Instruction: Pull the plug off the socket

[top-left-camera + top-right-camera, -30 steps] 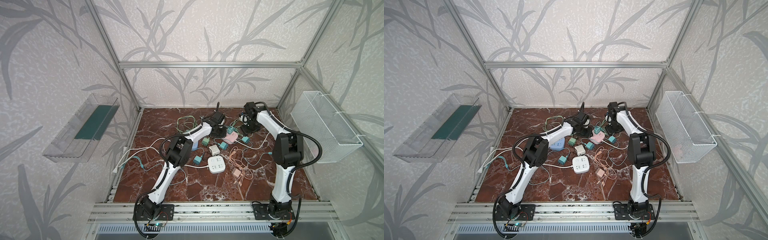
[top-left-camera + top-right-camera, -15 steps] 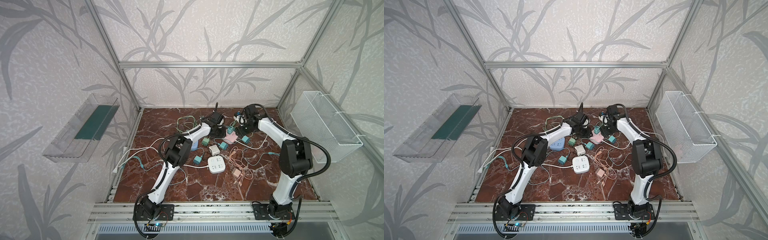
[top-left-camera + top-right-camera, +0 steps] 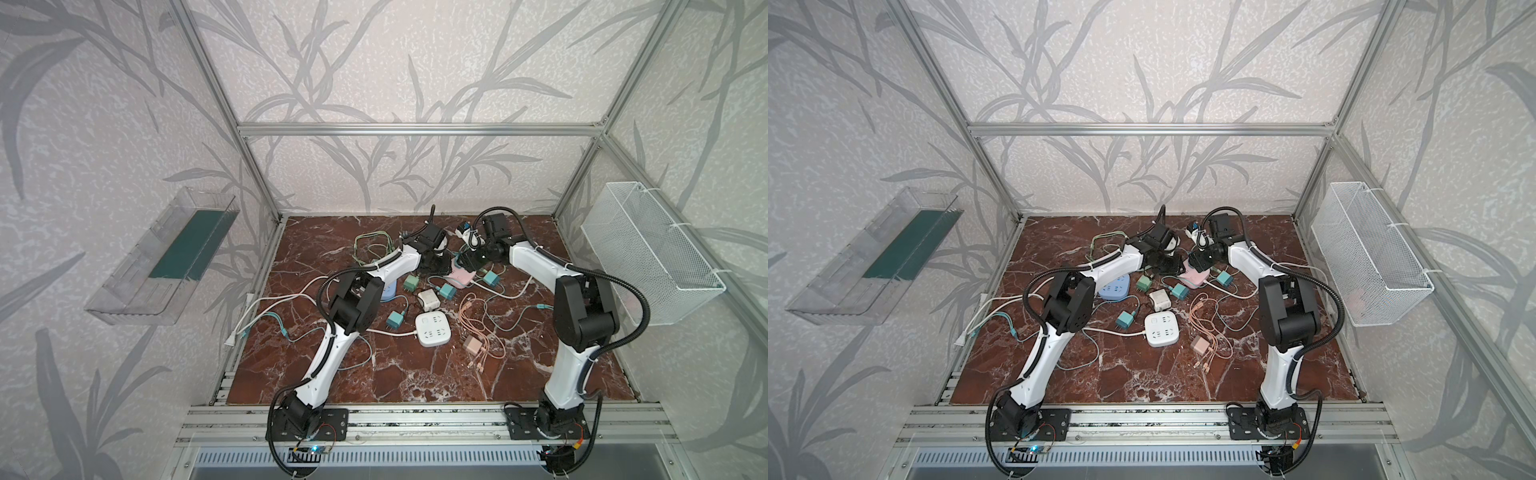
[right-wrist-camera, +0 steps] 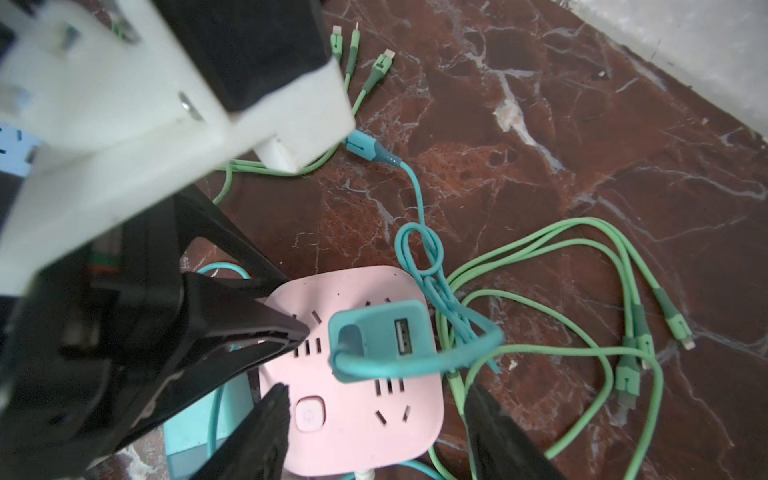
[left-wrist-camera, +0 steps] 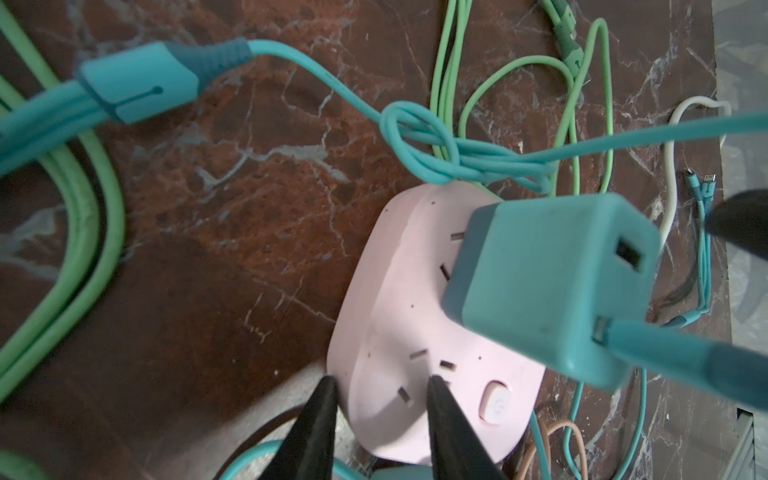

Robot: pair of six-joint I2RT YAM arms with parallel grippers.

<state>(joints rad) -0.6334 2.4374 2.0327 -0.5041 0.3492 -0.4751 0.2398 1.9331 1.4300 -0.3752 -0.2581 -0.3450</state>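
Overhead, in both top views, left gripper point(image 3: 437, 265) and right gripper point(image 3: 468, 258) are meeting at the back-centre of the counter point(image 3: 415, 374), over the pink socket point(image 3: 462, 279); plug is hiding under them.

L wrist view: teal plug point(image 5: 548, 286) is sitting in the socket. Left fingers point(image 5: 449, 424) are standing narrow, straddling the socket's corner; can't tell if they're pinching.

R wrist view: right fingers point(image 4: 266, 432) are hanging wide, flanking the socket, tips just short of the plug, not touching. Left tips are resting on the socket top beside the plug.
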